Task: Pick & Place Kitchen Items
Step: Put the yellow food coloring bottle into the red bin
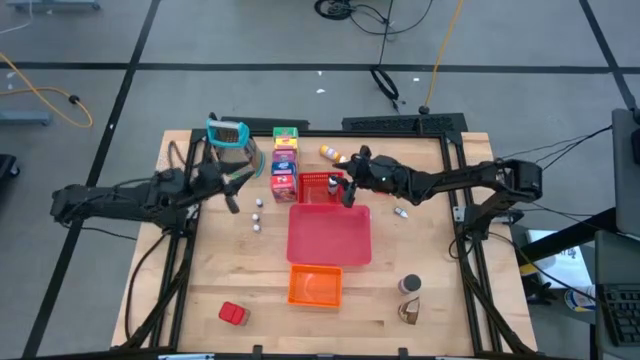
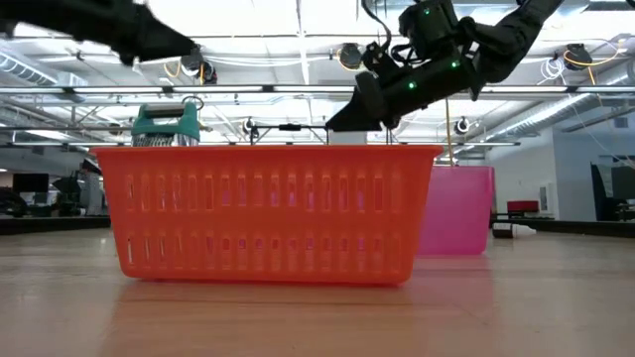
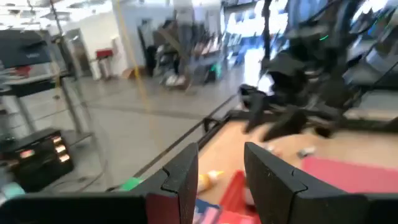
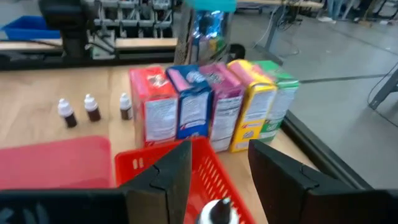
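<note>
My right gripper [image 1: 347, 190] [image 4: 217, 171] hangs open above the small red basket [image 1: 318, 187] [image 4: 168, 180]. A little white shaker with a dark cap [image 4: 214, 213] lies in the basket below the fingers. To the left of the basket stands a row of food boxes [image 1: 285, 162] [image 4: 211, 106], red, blue, purple, yellow and green. Three little brown jars [image 4: 92, 107] stand on the table to the left of the boxes. My left gripper [image 1: 236, 192] [image 3: 221, 171] is open in the air near the grater [image 1: 230, 140]. A yellow squeeze bottle [image 1: 330, 152] lies by the far edge.
A red tray [image 1: 330, 235] and an orange basket [image 1: 315, 285] [image 2: 268, 213] sit mid-table. A red block [image 1: 232, 314] lies near the near edge. A jar [image 1: 410, 285] and a brown piece [image 1: 408, 311] sit near right. A small shaker [image 1: 400, 212] lies right of the tray.
</note>
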